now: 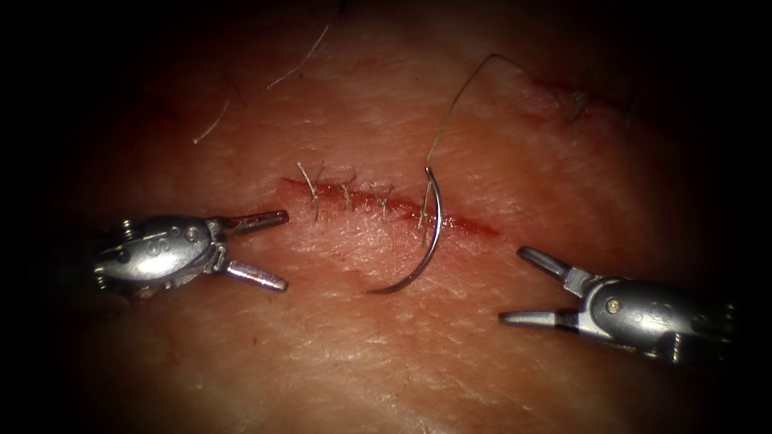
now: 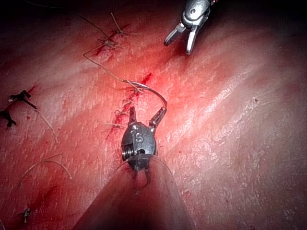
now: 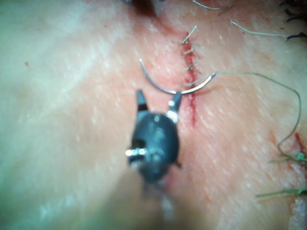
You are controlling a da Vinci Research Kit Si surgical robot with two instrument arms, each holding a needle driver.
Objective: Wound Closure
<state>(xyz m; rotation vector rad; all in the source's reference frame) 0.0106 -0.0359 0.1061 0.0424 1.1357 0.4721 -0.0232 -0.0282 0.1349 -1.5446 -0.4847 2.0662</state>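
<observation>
**Both tools released, needle lying free across the cut**

The left tool (image 1: 256, 249) stands with its jaws spread wide and holds nothing; it sits on the tissue (image 1: 338, 345) left of the cut (image 1: 474, 227), its tips pointing right, apart from the stitches (image 1: 347, 193). The right tool (image 1: 515, 285) is likewise spread wide and empty, lower right of the cut, tips pointing left.

The needle (image 1: 435, 233) lies loose on the tissue, held by neither tool. Its arc crosses the cut near the right end of the stitched stretch. The swaged end sits just above the cut, where the thread (image 1: 458, 96) leaves it and climbs up and right; the point curves down and left, ending between the two tools. Its long axis runs roughly top to bottom, bowing to the right.

The right wrist view shows the needle (image 3: 175, 88) just beyond that tool's (image 3: 158, 101) open tips, and the thread (image 3: 268, 79) trailing in a long loop to another stitched line. The left wrist view shows the left tool (image 2: 146, 115) close to the needle (image 2: 156, 94), with the right tool (image 2: 178, 42) well beyond.
</observation>
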